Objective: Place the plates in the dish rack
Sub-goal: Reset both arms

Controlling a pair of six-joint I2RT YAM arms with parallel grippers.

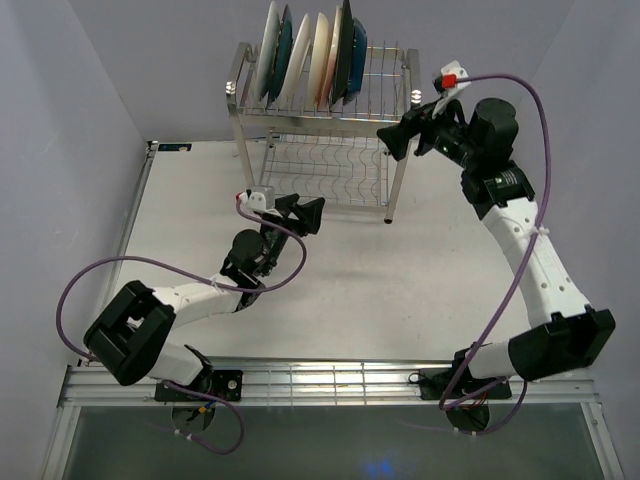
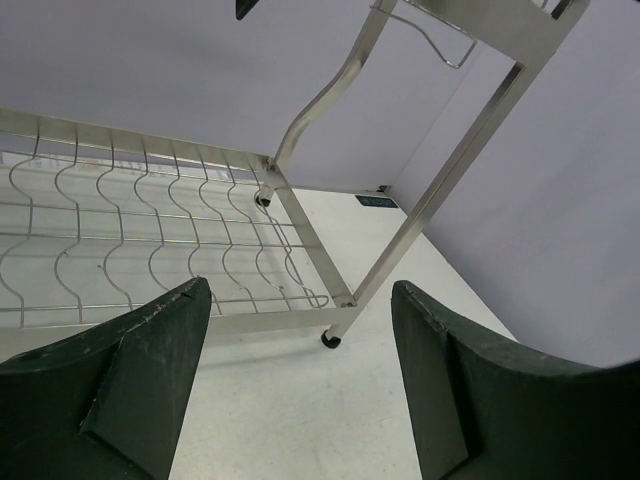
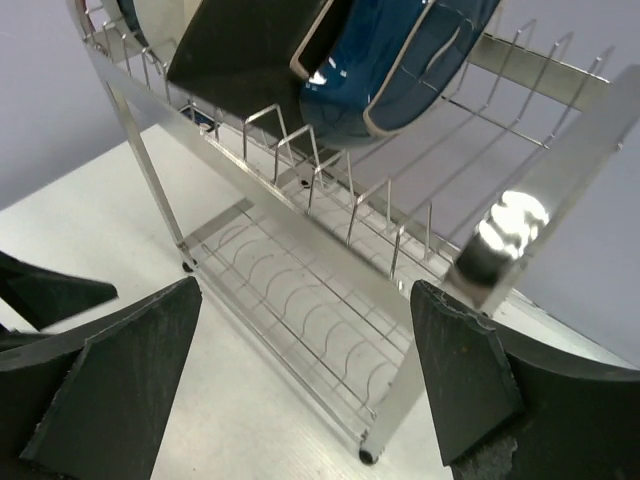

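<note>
Several plates (image 1: 300, 55) stand on edge in the upper tier of the steel dish rack (image 1: 380, 110), from its left side to past the middle. The right wrist view shows a dark blue plate (image 3: 400, 60) and a dark square plate (image 3: 240, 50) in the slots above the rack's front rail (image 3: 300, 190). My right gripper (image 1: 388, 142) hangs open and empty at the rack's right front post, level with the upper tier. My left gripper (image 1: 308, 212) is open and empty, well above the table just in front of the lower shelf (image 2: 150, 230). Nothing lies between either pair of fingers (image 2: 150, 360).
The right-hand end of the upper tier (image 1: 385, 75) holds no plates, and neither does the wavy-wire lower shelf (image 1: 330, 170). The rack's front left foot (image 2: 330, 340) rests on the white table (image 1: 400, 290). Grey walls close in behind and on both sides.
</note>
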